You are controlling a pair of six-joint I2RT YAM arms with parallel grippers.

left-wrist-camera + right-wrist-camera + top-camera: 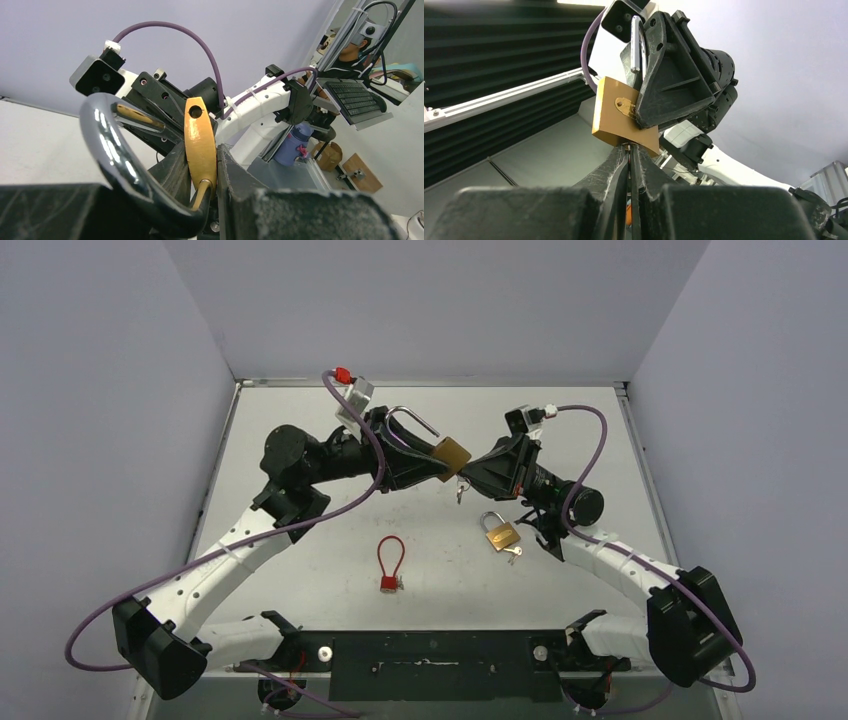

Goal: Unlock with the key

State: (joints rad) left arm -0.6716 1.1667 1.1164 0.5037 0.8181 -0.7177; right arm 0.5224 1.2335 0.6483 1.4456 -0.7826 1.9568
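Clamping brass padlock [452, 453]: left jaws | right jaws pressed together, pinching key [460, 488] at its base

Right gripper [630, 150] jaws: pressed together under the held padlock [624, 117]; whatever lies between them is hidden.
Keyhole: covered by those jaws.
Shackle [105, 140]: one leg disappears behind the left gripper [202, 165].
Hanging piece [460, 490] under the held padlock: a small key.
Small key [513, 553] beside the second padlock [500, 533] on the desk [440, 580]: too small for detail.
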